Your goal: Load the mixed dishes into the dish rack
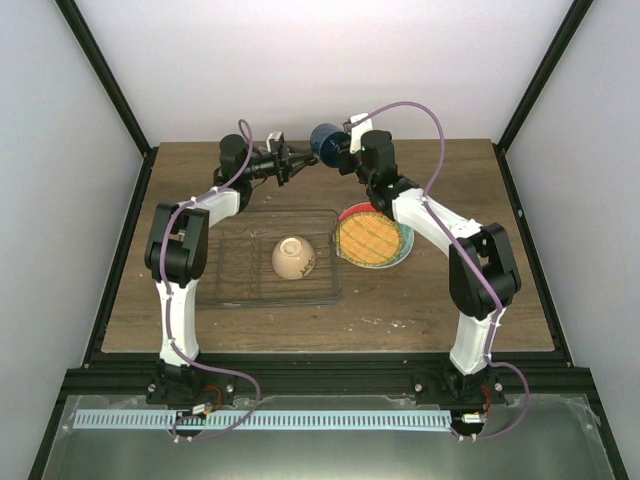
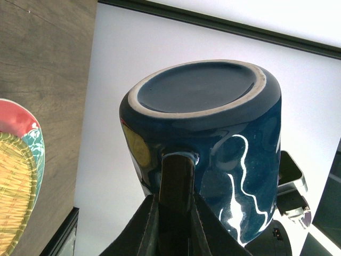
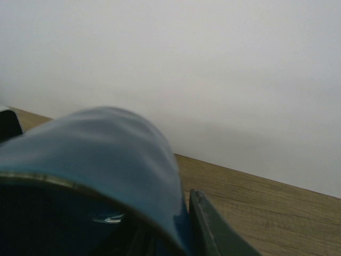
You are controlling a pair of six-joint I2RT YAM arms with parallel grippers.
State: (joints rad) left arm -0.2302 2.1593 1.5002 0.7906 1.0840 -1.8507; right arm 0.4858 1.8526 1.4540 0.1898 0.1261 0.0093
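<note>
Dark blue and glossy, the dark blue mug (image 2: 213,133) hangs in the air over the far part of the table (image 1: 450,300), held between my two arms. My left end effector (image 2: 176,205) is clamped narrow on its handle, and my right end effector (image 1: 345,148) pinches its rim. The small cream bowl (image 1: 293,257) lies inside the dish rack (image 1: 235,290), with the yellow-orange grid-patterned plate (image 1: 368,238) just beside the rack on the right.

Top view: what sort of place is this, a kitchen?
Probably a robot test booth, not a kitchen: plain white walls in a black frame, two arms at a wooden table, one wire dish rack.
</note>
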